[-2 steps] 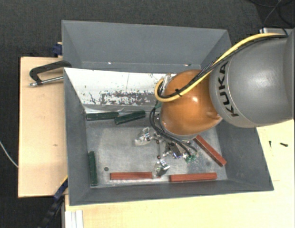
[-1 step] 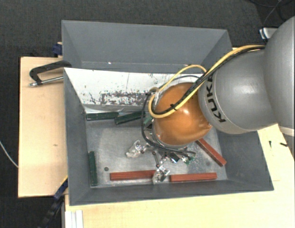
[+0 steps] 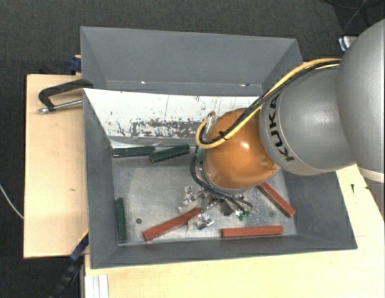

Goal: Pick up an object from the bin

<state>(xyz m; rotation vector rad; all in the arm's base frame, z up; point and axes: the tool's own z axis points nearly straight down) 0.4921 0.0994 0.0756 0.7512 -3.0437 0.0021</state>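
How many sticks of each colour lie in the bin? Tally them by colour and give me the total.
Dark green sticks: 3
Red sticks: 3
Total: 6 sticks in sight

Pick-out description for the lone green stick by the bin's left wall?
In the grey bin, follow the left wall toward the near corner. The dark green stick lies along it, alone. The other two green sticks lie crosswise at the back wall.
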